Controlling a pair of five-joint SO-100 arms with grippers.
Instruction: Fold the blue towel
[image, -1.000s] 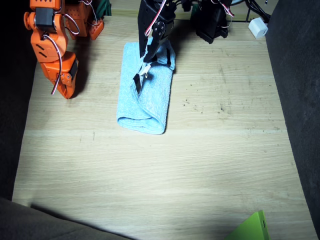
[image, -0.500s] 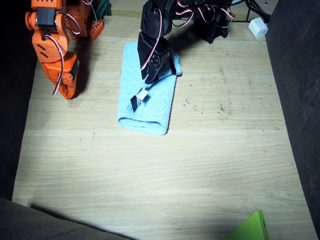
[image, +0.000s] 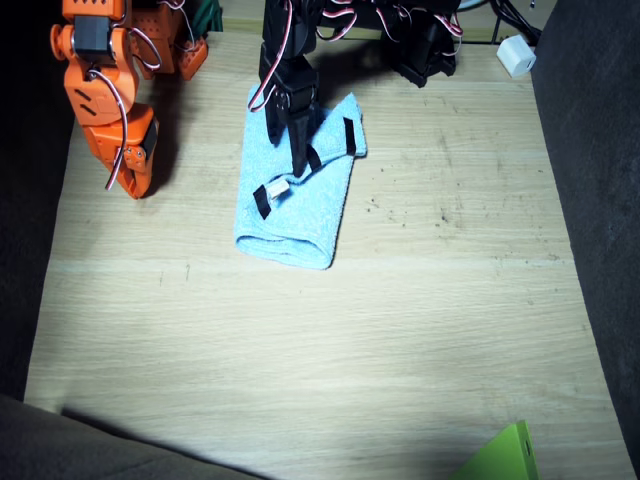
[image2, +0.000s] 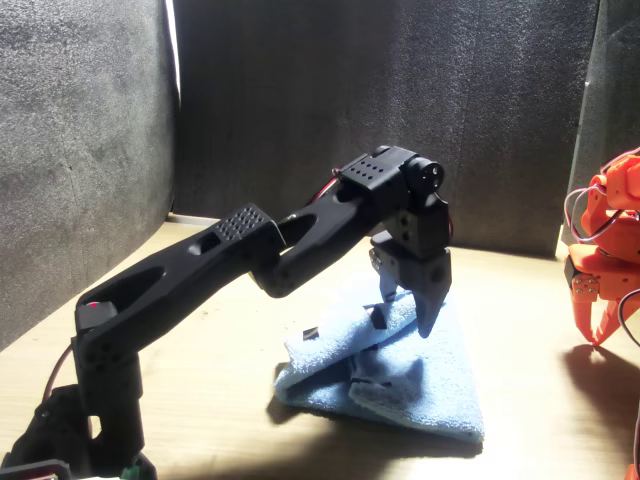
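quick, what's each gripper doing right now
Left gripper: open, above the light sky-blue terry towel, holding nothing.
Right gripper: empty; open or closed cannot be told.

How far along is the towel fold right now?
Done: the blue towel already lies doubled into a narrow strip, with its rounded fold nearest the camera in the fixed view. In hand: the left arm's tool points down over the far half, jaws apart, gripping nothing. Left: one corner sticks out and the layers sit uneven, so another fold seems needed. The right arm's tool rests aside.
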